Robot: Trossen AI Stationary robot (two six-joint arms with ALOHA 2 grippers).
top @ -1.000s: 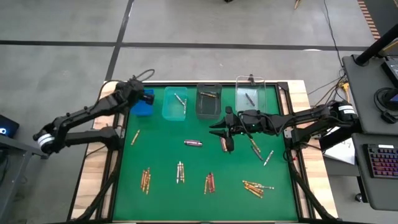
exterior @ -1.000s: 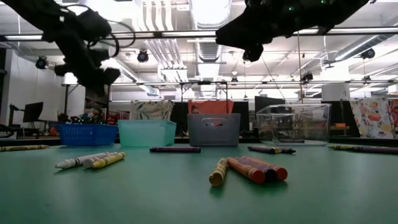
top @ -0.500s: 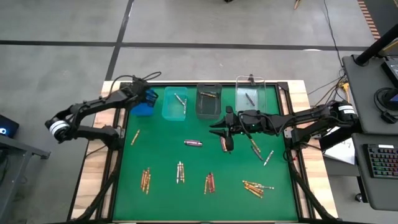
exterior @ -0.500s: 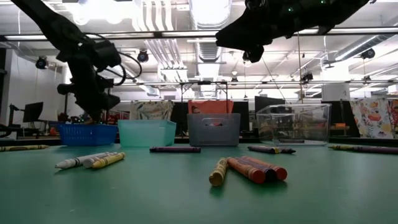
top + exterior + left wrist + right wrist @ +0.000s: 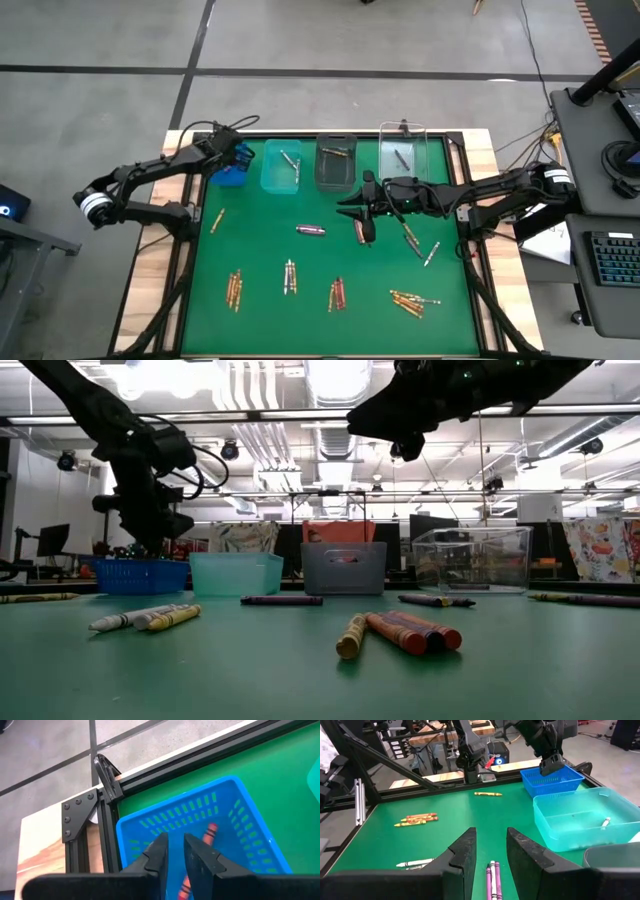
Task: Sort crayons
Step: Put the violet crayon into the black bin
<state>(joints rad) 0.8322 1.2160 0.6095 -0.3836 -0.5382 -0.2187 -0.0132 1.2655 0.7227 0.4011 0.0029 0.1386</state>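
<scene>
My left claw [image 5: 174, 851]: over the blue bin [image 5: 229, 166] at the upper left of the mat in the high view; fingers a narrow gap apart, nothing between them.
Red crayon [image 5: 210, 832]: lies loose on the blue bin's floor, just beyond my left fingertips, apart from them.
My right claw [image 5: 490, 851]: hovers above the middle of the green mat [image 5: 320, 265], fingers spread, holding nothing.
Purple crayons [image 5: 493, 874]: a pair on the mat with a white one between them, directly under and between my right fingers, not yet touched.
Other crayons: small clusters along the lower half of the mat in the high view, one single orange crayon [image 5: 217, 221] at the left; a few already lie in the teal bin [image 5: 281, 167], grey bin [image 5: 336, 163] and clear bin [image 5: 404, 157].
Handling, as I judge it: light, stiff, brittle if squeezed hard, and round enough to roll.
Where I would take hold: across the middle of one stick, fingers crosswise to its length.
</scene>
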